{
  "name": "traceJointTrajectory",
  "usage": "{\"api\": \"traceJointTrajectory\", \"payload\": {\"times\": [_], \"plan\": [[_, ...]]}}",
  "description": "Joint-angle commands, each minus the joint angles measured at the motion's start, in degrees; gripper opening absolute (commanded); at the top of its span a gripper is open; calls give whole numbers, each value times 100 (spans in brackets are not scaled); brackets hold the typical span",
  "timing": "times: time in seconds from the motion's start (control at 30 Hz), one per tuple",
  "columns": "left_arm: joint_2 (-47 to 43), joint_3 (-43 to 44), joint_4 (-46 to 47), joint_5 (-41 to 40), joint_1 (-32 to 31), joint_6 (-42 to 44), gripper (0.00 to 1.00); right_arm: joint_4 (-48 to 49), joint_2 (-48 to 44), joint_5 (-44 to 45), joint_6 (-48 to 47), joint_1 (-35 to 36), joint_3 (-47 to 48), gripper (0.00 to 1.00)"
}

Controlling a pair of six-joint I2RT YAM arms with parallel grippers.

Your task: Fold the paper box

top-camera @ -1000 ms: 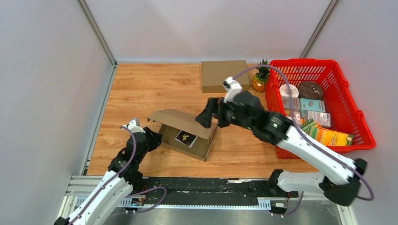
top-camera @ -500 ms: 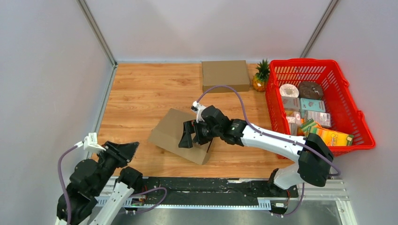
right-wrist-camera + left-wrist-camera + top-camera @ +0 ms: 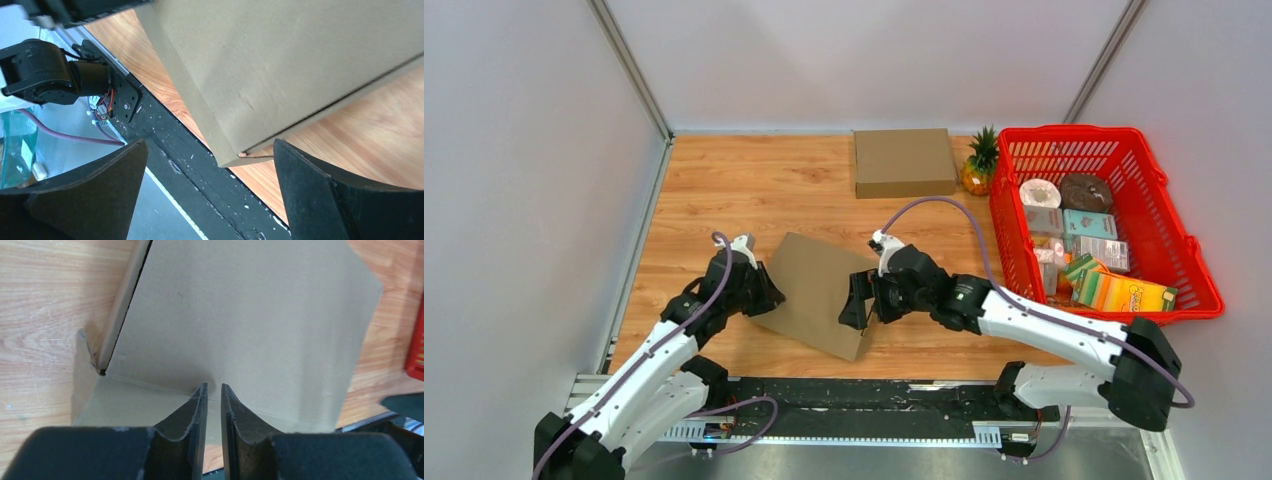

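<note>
The paper box (image 3: 816, 288) is a flat brown cardboard carton lying on the wooden table with its lid down. My left gripper (image 3: 771, 295) is at the box's left edge. In the left wrist view its gripper (image 3: 212, 386) is nearly shut with only a narrow slit and nothing in it, and its tips press against the fold of the box (image 3: 240, 315). My right gripper (image 3: 856, 303) is at the box's near right corner. It is wide open (image 3: 210, 145), and the corner of the box (image 3: 280, 55) sits between its fingers without touching them.
A second closed cardboard box (image 3: 904, 161) lies at the back, with a small pineapple (image 3: 979, 165) beside it. A red basket (image 3: 1194, 270) of groceries stands on the right. The black rail (image 3: 874, 395) runs along the near edge, close to the box's corner.
The lid, raised a second ago, now lies flat. My right gripper came down to the near right corner. The left arm pulled away, then returned to the left edge with narrower jaws.
</note>
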Motion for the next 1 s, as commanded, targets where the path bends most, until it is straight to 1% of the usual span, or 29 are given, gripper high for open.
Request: {"api": "traceJointTrajectory", "payload": {"times": [0.0,0.07,0.13,0.23,0.27,0.3,0.33,0.37,0.4,0.43,0.47,0.5,0.57,0.6,0.67,0.7,0.73,0.77,0.8,0.83,0.87,0.9,0.93,0.97], "plan": [[295,-414,933,-10,-2,154,23,-441,-605,776,-190,-124,-191,100],[436,-512,986,-1,-2,102,23,-381,-693,759,-76,-413,-358,98],[332,-565,986,-19,-2,102,23,-170,-746,566,196,-764,-612,93],[77,-451,759,-141,-2,180,26,296,-659,338,364,-898,-780,86],[33,-346,592,-151,-2,242,26,610,-545,102,355,-889,-876,82],[-11,-41,217,-142,-2,321,29,761,-474,56,329,-898,-929,79],[-142,128,47,-133,-2,504,30,841,-395,64,311,-898,-973,72],[-213,269,-111,-212,-2,584,32,972,-220,125,259,-907,-1035,68],[-301,566,-434,-343,7,655,41,1069,-158,126,232,-915,-1088,64],[-415,682,-551,-657,7,795,46,1227,-105,109,224,-950,-1149,61],[-433,788,-639,-765,103,874,49,1585,-52,13,241,-994,-1219,60],[-416,937,-753,-818,199,945,55,1711,35,-58,258,-1038,-1290,59],[-162,1008,-737,-504,568,1086,58,1660,80,-129,233,-1231,-1247,57],[-48,982,-571,-389,900,1129,59,1537,72,-94,163,-1328,-1125,56],[408,921,-359,-64,1122,1165,59,1283,36,-58,-39,-1644,-1001,57],[584,851,-71,50,1280,1182,59,1238,80,-180,-266,-1784,-939,59],[934,815,97,173,1316,1244,60,1229,272,-364,-364,-2116,-765,60],[1112,789,264,174,1360,1270,60,1316,439,-897,-435,-2285,-685,60],[1305,780,544,192,1395,1288,60,1386,615,-1163,-471,-2426,-597,58],[1672,771,703,340,1483,1366,60,1456,947,-1601,-462,-2601,-474,50],[1850,797,957,550,1571,1367,60,1614,1081,-1736,-471,-2638,-412,47],[2174,841,1108,822,1650,1402,65,1650,1169,-1781,-480,-2647,-368,47],[2307,876,1214,1303,1790,1420,66,1694,1309,-1833,-480,-2638,-367,47],[2422,937,1267,1482,1835,1455,71,1738,1354,-1834,-471,-2647,-359,47]]}}
